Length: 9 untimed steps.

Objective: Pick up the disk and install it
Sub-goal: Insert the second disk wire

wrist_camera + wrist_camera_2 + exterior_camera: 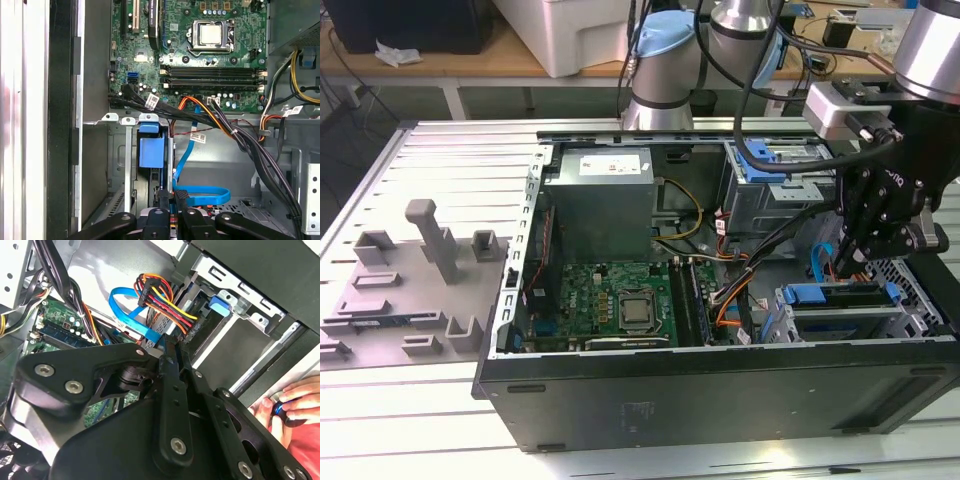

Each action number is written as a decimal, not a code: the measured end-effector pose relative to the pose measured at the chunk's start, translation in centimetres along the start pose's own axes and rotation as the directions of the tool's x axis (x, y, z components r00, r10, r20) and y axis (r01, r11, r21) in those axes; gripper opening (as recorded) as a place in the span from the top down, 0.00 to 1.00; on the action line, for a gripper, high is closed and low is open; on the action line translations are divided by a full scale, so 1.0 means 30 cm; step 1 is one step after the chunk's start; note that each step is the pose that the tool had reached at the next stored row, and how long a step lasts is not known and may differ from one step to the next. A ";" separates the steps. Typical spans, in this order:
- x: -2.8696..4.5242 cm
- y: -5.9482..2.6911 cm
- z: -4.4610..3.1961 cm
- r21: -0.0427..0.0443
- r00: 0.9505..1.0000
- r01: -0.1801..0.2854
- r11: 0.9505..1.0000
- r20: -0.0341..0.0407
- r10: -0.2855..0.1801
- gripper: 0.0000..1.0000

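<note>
Blue-railed disk (840,295) sits on edge in its bay.

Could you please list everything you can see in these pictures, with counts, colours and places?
computer case: one, black, open on the slatted table.
slatted table: one, light grey, under the case.
motherboard: one, green, on the case floor.
power supply box: one, grey with white label, at the case's rear.
disk: one, blue-railed, in the drive cage at the exterior view's right.
flat data cable: one, blue, looping by the cage.
fixture blocks: several, grey, at the exterior view's left.
person's hands: two, beside the case in the second wrist view.
gripper: one, black, just above the disk.
</note>
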State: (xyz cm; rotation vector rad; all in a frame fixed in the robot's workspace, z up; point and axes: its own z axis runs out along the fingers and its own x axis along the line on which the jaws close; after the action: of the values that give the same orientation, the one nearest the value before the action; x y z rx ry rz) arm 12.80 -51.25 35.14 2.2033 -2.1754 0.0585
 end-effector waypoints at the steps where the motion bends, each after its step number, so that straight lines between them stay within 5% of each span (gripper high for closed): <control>1: 0.001 0.000 0.000 0.000 1.000 -0.003 1.000 0.000 0.003 0.84; 9: 0.011 0.001 0.001 -0.002 0.999 -0.041 0.999 0.000 0.041 0.84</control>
State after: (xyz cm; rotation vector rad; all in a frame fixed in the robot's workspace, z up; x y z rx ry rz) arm 12.78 -51.59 35.15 2.1574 -2.2198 0.0571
